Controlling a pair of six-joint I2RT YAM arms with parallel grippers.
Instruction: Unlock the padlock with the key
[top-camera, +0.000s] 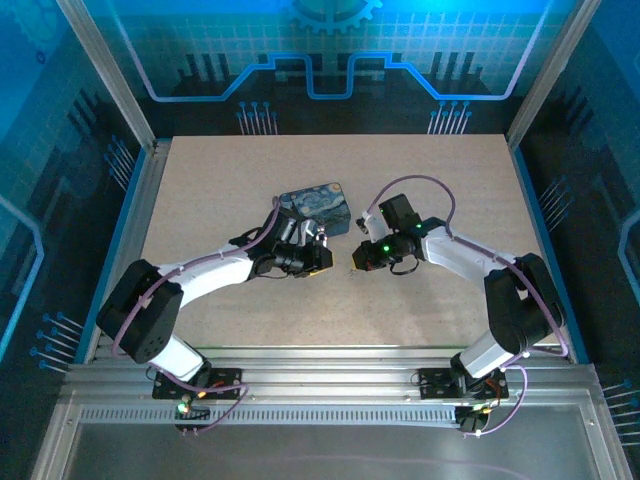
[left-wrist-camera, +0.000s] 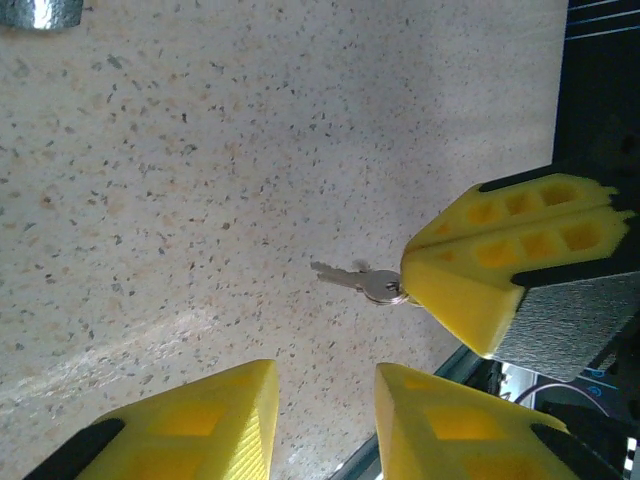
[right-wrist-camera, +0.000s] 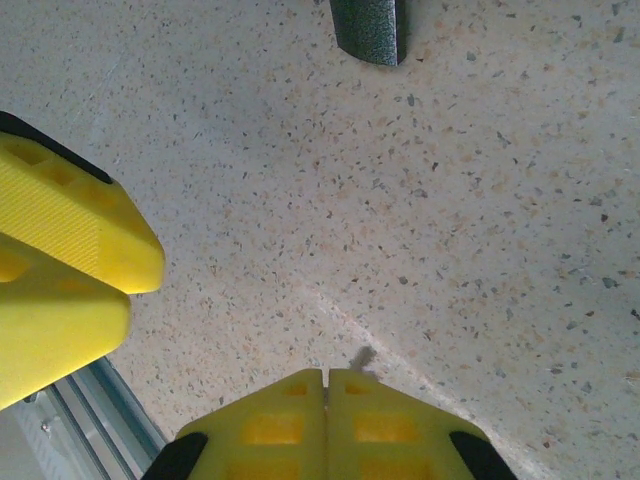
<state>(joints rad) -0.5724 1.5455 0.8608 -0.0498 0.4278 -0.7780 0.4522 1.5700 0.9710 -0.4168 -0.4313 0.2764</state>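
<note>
Top view: on the speckled table, the left gripper and right gripper face each other tip to tip, just apart. The swirl-painted box lies at 12 o'clock of the gap between them. Left wrist view: the right gripper comes in from 3 o'clock, its jaws pressed together on the ring at the round head of the key. The blade sticks out free toward 9 o'clock, above the table. Our left jaws at 6 o'clock stand partly apart, with nothing visible between the tips. A bright metal fragment at 11 o'clock may be the padlock, but it is too cropped to tell. Right wrist view: the right jaws at 6 o'clock meet with no gap and a sliver of key pokes out beyond them. The left gripper's fingers sit at 9 o'clock. A dark grey textured piece at 12 o'clock is unidentified. Judgement: the key is light, stiff, thin and smooth, so it is likely to pivot or slip in the hard pads. We would grip it on the flat head and leave the blade bare. The padlock should be hard and dense, best clamped across its body with the shackle free.
</note>
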